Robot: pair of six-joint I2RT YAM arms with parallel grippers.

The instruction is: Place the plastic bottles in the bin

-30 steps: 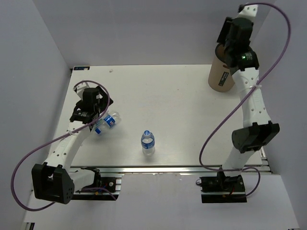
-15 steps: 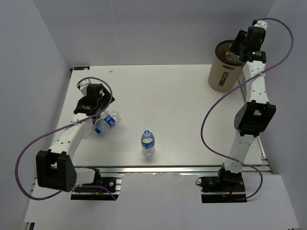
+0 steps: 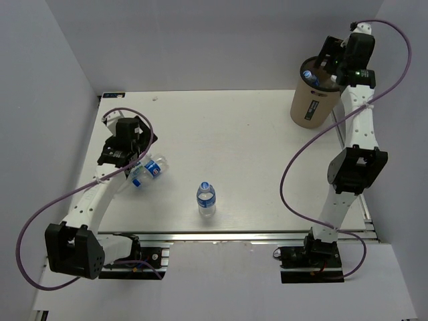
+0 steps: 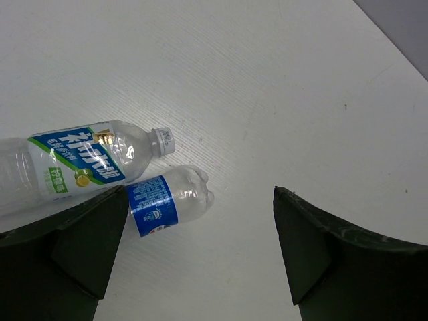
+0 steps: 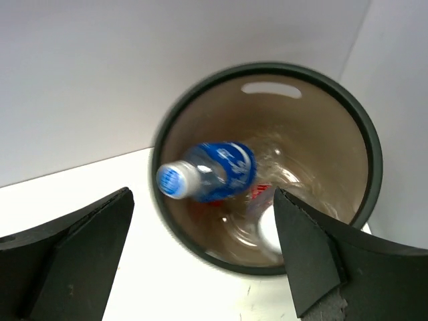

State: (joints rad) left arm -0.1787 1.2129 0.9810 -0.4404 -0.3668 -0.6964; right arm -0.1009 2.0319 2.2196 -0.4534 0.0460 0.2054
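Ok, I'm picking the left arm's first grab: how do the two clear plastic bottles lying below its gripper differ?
The clear bottle with the blue-and-green label shows its white cap; the clear bottle with the plain blue label shows its lobed base, its cap hidden. The first looks bigger than the second. Both lie on their sides, close together on the white table.

Two arms: white perforated links point(image 3: 90, 200), black joint housings point(image 3: 73, 251), purple looping cables point(image 3: 294, 174), black wedge gripper fingers point(image 4: 334, 267).
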